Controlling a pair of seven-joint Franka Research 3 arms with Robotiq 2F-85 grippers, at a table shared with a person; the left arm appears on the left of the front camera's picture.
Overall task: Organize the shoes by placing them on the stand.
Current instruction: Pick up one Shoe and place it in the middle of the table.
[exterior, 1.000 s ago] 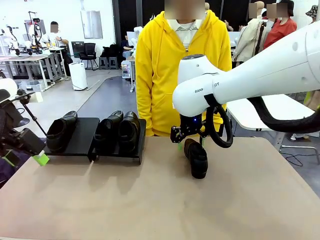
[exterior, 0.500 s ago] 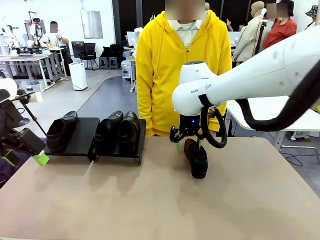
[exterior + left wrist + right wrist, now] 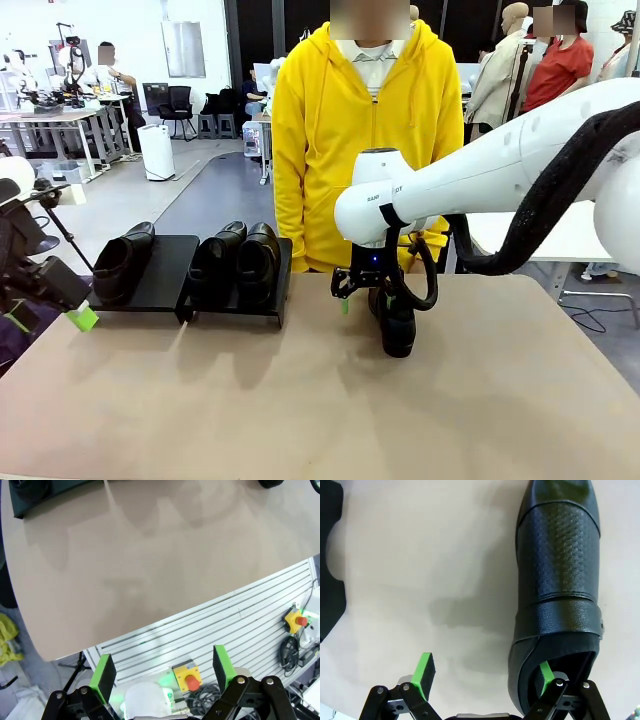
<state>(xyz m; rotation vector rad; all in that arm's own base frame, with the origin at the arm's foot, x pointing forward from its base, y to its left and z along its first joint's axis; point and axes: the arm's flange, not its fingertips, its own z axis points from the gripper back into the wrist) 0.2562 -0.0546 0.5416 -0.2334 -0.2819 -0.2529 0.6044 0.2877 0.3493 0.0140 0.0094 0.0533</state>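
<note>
Nearest the robot's side, the left gripper [image 3: 162, 680] hangs off the table's [image 3: 300, 400] near left corner, well short of the stand [image 3: 165, 270]. Its green-padded fingers are spread wide with nothing between them, and it looks down past the table edge at a slotted rail and two yellow boxes with red buttons.

Farther out, to the right of the stand and apart from it, the fourth loafer [image 3: 397, 318] sits on the bare table with its toe pointing away from the robot. The right gripper [image 3: 372, 297] is down over the loafer's heel end. Its jaws are parted, one finger [image 3: 546, 677] dipped inside the shoe's opening behind the heel collar and the other finger [image 3: 424, 670] outside over the table. They straddle the collar wall but have not pinched it, and the shoe rests flat on the table.

Beyond that, along the table's far left, the stand holds three loafers: one [image 3: 122, 260] on its left panel and a pair [image 3: 238, 260] side by side on its right panel. The left panel has an open slot beside the single shoe.

A person in a yellow hoodie [image 3: 365, 140] stands at the far edge, behind the stand's right end, hands not on the table.

By my reading the job is three-quarters done. What is left is to grip the last loafer, carry it left to the stand and set it in the free space on the left panel.
</note>
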